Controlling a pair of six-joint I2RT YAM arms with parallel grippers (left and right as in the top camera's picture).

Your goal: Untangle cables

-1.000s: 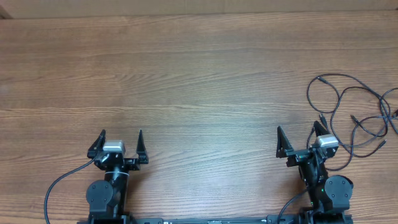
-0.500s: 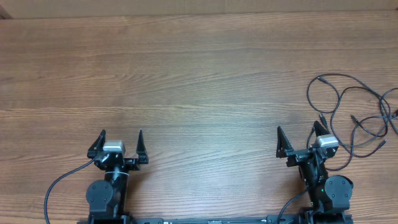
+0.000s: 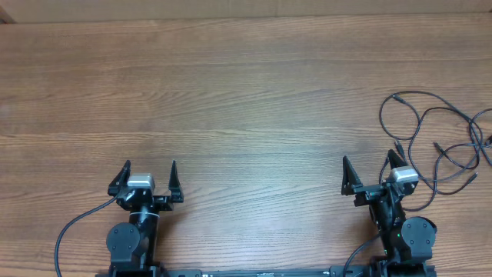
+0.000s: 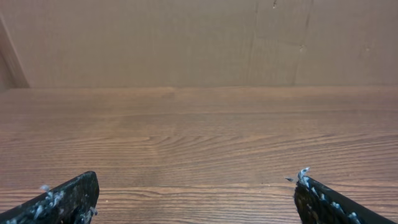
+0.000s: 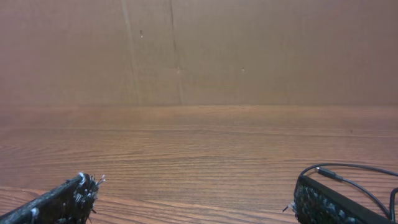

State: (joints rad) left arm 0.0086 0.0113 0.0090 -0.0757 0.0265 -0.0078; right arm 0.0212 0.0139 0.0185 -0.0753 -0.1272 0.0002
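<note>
Thin black cables (image 3: 440, 138) lie in loose overlapping loops at the table's right edge, small plugs showing at their ends. My right gripper (image 3: 369, 168) stands open near the front edge, at the left edge of the loops and close beside them. In the right wrist view one cable (image 5: 348, 171) with its plug curves past the right fingertip (image 5: 311, 194); nothing lies between the fingers of the right gripper (image 5: 193, 196). At the front left, far from the cables, my left gripper (image 3: 150, 171) is open and empty. The left wrist view shows the left gripper (image 4: 196, 190) over bare wood.
The wooden table (image 3: 231, 92) runs back to a brown cardboard wall (image 4: 186, 37). Thicker black arm wires (image 3: 73, 227) trail at the front left beside the left arm's base. The cables reach the table's right border.
</note>
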